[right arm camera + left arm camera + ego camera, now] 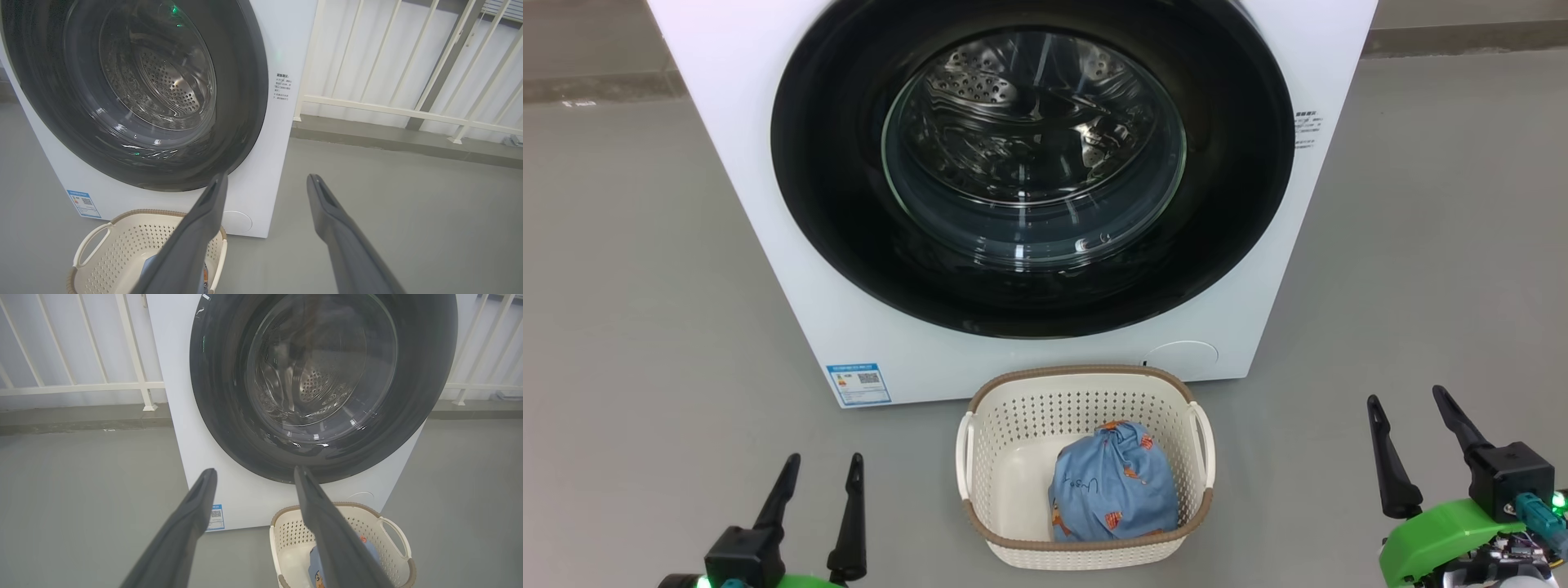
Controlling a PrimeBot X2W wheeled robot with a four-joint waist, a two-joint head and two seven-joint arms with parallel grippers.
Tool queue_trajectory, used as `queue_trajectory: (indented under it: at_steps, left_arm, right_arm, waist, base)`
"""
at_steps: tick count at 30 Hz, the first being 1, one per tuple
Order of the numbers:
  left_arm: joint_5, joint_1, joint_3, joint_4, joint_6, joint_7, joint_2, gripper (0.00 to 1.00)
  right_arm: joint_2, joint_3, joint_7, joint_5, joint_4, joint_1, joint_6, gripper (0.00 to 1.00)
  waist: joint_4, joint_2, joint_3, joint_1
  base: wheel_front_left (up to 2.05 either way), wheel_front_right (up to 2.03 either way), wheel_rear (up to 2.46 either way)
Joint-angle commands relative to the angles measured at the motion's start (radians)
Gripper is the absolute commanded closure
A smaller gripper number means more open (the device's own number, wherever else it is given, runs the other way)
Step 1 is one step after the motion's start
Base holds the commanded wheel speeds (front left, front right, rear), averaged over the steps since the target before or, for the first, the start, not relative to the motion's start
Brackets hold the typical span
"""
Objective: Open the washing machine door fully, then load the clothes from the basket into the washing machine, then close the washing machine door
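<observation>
Left gripper (823, 459) and right gripper (1405, 396) are hovering, jaws spread, basket (1086, 371) between them, poised for the shut washing machine door (833, 163) ahead.

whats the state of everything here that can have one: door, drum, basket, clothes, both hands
washing machine door: shut, flat against the machine front
drum: looks empty through the glass
basket: upright on the floor before the machine, one bundle in it
clothes: bundled into a lump, lying in the basket
left hand: open, holding nothing
right hand: open, holding nothing
</observation>
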Motion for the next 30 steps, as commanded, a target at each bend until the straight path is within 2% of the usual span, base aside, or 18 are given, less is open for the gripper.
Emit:
queue_trajectory:
  at_steps: [1, 18, 30]
  left_arm:
    - [0.004, -0.044, 0.036, -0.013, 0.009, -0.011, 0.007, 0.00]
    - [0.015, -0.043, 0.038, -0.011, 0.010, -0.011, 0.005, 0.00]
    - [0.024, -0.043, 0.042, -0.015, 0.007, -0.011, 0.005, 0.00]
  right_arm:
    - [-0.011, 0.016, -0.012, -0.019, -0.030, -0.008, 0.005, 0.00]
    - [-0.001, 0.012, -0.011, -0.019, -0.038, -0.001, 0.005, 0.00]
    - [-0.001, 0.012, -0.011, -0.016, -0.036, 0.000, 0.005, 0.00]
  waist:
    - [0.000, 0.0000, -0.001, 0.0000]
    - [0.001, 0.0000, 0.004, 0.0000]
    - [-0.002, 0.0000, 0.002, 0.0000]
  base:
    - [0.00, 0.00, 0.00]
    - [0.07, 0.07, -0.15]
    - [0.90, 0.90, -1.80]
